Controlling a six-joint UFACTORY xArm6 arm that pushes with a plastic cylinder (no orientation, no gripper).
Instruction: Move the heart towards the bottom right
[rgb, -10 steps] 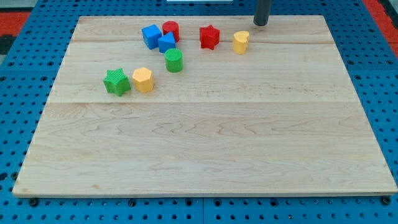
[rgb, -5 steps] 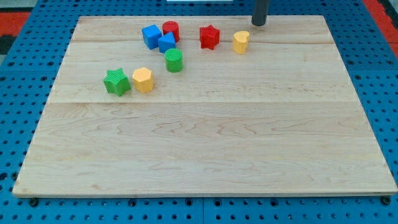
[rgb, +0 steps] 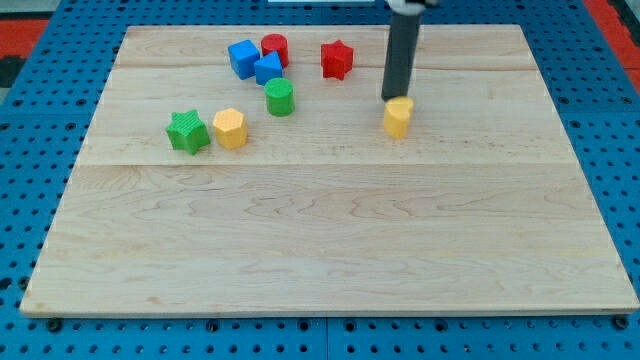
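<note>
The yellow heart (rgb: 398, 117) lies on the wooden board (rgb: 330, 250), right of centre in the view's upper half. My tip (rgb: 394, 98) stands right at the heart's top edge, touching it or nearly so. The dark rod rises from there to the view's top edge.
A red star (rgb: 337, 59) sits up and left of the heart. Two blue blocks (rgb: 243, 57) (rgb: 267, 69), a red cylinder (rgb: 275, 47) and a green cylinder (rgb: 279, 97) cluster at the top left. A green star (rgb: 187, 132) and a yellow hexagon (rgb: 229, 128) lie further left.
My tip has come down from the board's top edge to the heart. The heart has slid down the view and slightly right, away from the red star.
</note>
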